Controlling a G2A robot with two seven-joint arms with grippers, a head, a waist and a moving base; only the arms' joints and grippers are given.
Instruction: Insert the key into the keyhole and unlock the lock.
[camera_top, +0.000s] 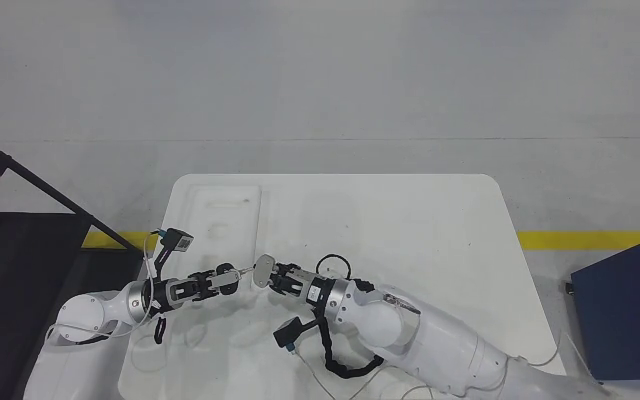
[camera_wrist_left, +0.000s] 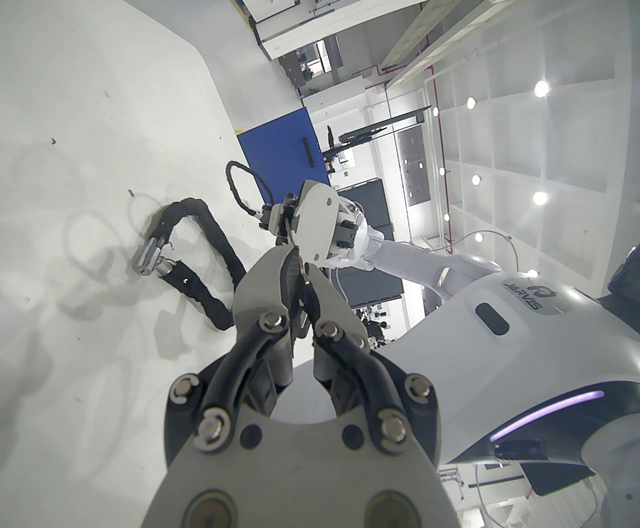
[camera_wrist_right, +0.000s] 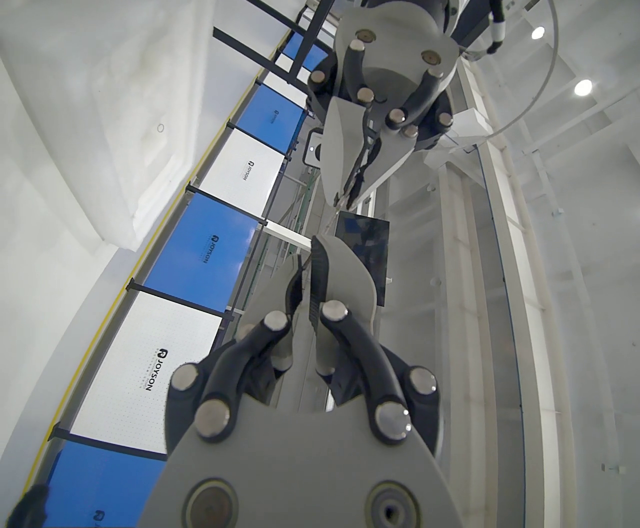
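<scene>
The left end effector (camera_wrist_left: 299, 260) is pressed together on the key (camera_wrist_right: 335, 207), a thin bit of metal that sticks out past its tips. It holds the key up in the air over the worktop (camera_wrist_left: 75, 125), not down by the lock. The right end effector (camera_wrist_right: 309, 260) faces it tip to tip, very close, and the key points right at it. I cannot tell if the right one is spread or pinching. I think they are lined up like this so the key can pass from one to the other, or get a better hold. The lock (camera_wrist_left: 147, 259) lies on the worktop, lower down and off to the side (a shiny round end on a thick black cord). Nothing holds it, so it may slide when the key pushes in. The key is not in the keyhole yet.
</scene>
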